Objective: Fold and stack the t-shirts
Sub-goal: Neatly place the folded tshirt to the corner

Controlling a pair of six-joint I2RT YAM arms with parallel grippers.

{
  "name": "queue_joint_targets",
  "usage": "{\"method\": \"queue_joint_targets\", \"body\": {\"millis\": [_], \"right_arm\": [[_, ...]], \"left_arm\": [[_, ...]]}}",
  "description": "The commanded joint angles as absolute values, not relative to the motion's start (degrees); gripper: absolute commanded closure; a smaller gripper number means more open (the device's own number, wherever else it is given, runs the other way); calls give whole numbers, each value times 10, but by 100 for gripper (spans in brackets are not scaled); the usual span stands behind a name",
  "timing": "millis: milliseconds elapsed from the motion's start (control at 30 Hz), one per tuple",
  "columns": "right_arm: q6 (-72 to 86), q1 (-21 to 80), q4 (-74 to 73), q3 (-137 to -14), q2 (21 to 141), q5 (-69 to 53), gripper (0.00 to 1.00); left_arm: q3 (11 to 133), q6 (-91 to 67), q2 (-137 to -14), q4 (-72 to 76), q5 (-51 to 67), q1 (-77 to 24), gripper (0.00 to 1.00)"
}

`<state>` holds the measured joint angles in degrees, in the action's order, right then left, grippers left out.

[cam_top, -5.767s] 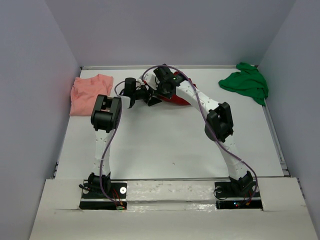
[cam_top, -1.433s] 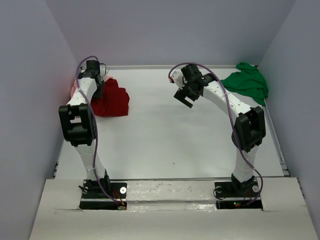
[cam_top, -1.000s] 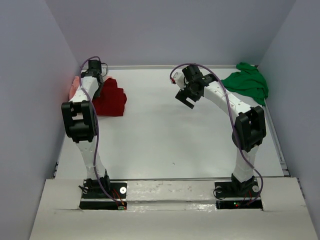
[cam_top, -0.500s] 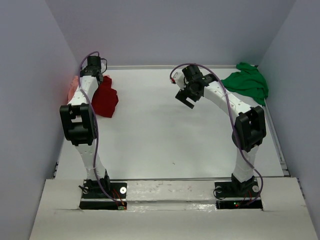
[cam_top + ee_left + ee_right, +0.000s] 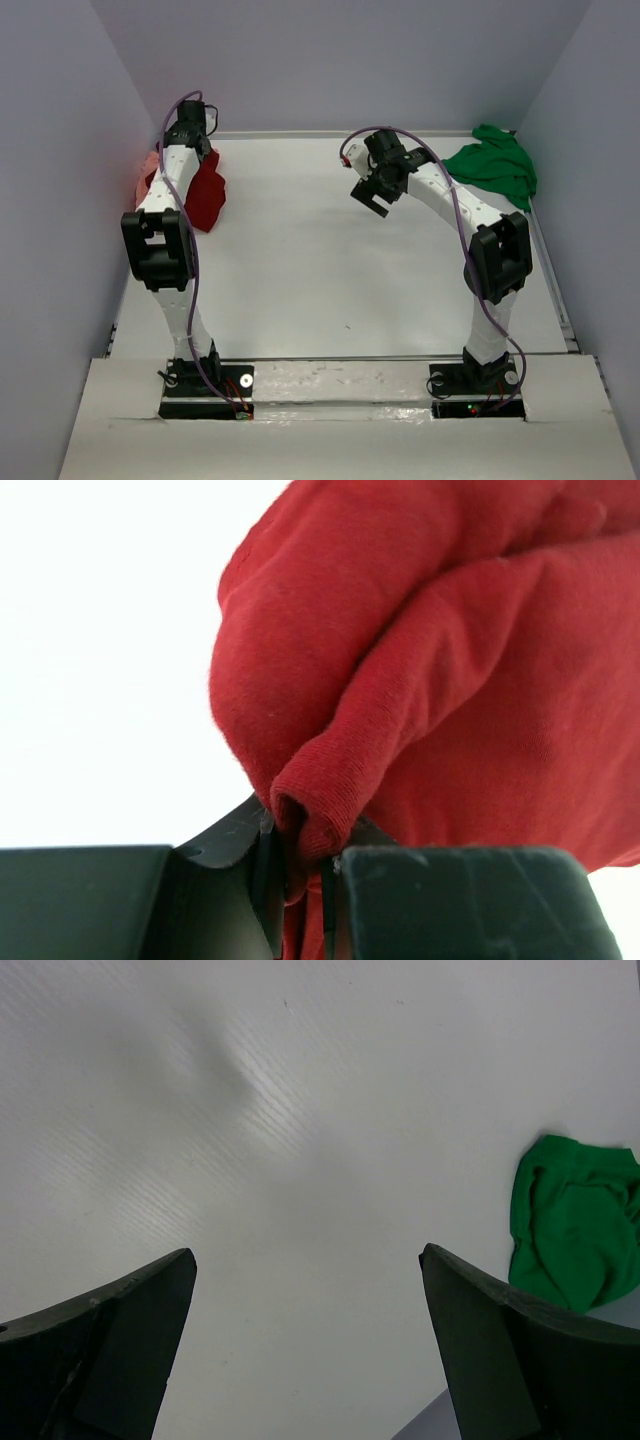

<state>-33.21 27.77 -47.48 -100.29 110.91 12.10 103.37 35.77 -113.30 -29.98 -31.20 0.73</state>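
In the upper left of the overhead view, the left gripper [image 5: 190, 128] is reaching to the far left corner of the white table [image 5: 330, 270]. In its wrist view, at bottom centre, its two black fingers [image 5: 268, 865] are pinching together on a rolled fold of the dark red shirt [image 5: 450, 680], with only cloth between them. The rest of that shirt is bunching up and filling the upper right of the wrist view. Seen from above, it is hanging and resting as a crumpled mass just right of the left arm [image 5: 160, 240], close to the left wall.

The salmon-pink shirt [image 5: 147, 170] is showing only as a narrow strip at the far left edge of the overhead view, against the wall. The arm is covering the join, so the red cloth seems to be lying partly over the pink one, though that is not certain.

The right gripper [image 5: 305, 1255] is hovering above bare table in the upper middle of the overhead view, with its fingers spread wide apart and nothing between them.

The green shirt [image 5: 492, 165] is lying in a loose heap in the upper right corner of the overhead view, well apart from both grippers. It is also appearing at the right edge of the right wrist view.
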Motion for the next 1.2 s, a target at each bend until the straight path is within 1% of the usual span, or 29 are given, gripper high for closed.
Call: {"method": "queue_joint_targets", "body": {"millis": [0,67,600,833,933,1167], "right_arm": [[-331,274,-459,-1003,1090,126,0],[-331,274,-459,-1003,1092,127,0],[-333,264,-458,-995,1089,120,0],[-334,264,-457,-993,1089,125,0],[-334,264,-457,-994,1090,126,0],[-335,264,-458,-994,1098,134,0]], "left_arm": [[1086,389,-1127,-294,-355,3,100],[1100,392,-1136,-300,-360,-17,100],[1144,388,-1175,-324,-380,-62,100],[1171,413,-1194,-319,-392,-69,100],[1172,422,-1193,-316,-395,-69,100],[1129,434,-1175,-294,-396,-58,100]]}}
